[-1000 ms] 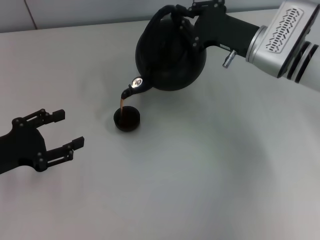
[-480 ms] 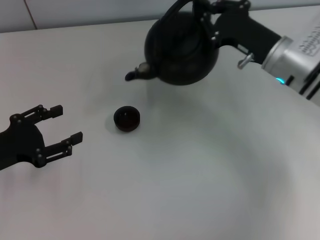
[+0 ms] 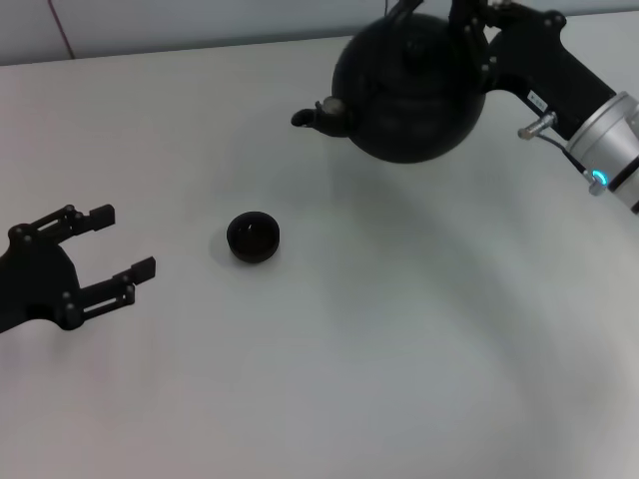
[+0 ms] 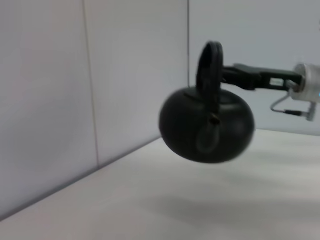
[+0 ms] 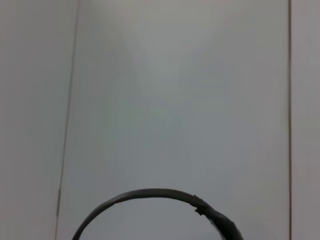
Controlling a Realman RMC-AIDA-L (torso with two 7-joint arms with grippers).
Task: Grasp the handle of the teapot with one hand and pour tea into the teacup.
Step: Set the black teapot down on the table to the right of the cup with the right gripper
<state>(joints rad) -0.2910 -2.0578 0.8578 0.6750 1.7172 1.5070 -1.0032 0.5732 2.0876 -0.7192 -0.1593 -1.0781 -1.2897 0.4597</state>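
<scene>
Up at the far right of the head view, the right gripper (image 3: 469, 20) clamps the tall black arched handle (image 4: 210, 65) of the large round matte-black teapot (image 3: 414, 85), its fingers closed on the hoop and carrying the pot in the air above the pale grey counter (image 3: 399, 349). The teapot sits roughly level, with its short spout (image 3: 318, 115) pointing toward the robot's left, and nothing runs from it. The tiny round black handleless teacup (image 3: 253, 238) stands upright on the counter, well apart from the pot, nearer the robot and to the left of the spout; its inside looks dark, and whether it holds tea cannot be told. The left wrist view shows the teapot hanging clear of the counter with a soft shadow beneath it, and the right arm reaching in from behind to the top of the handle. The right wrist view shows only the curve of the handle against the pale wall (image 5: 175, 100). The left gripper (image 3: 118, 244) hovers low at the left edge, apart from the cup, its fingers spread wide and holding nothing.
</scene>
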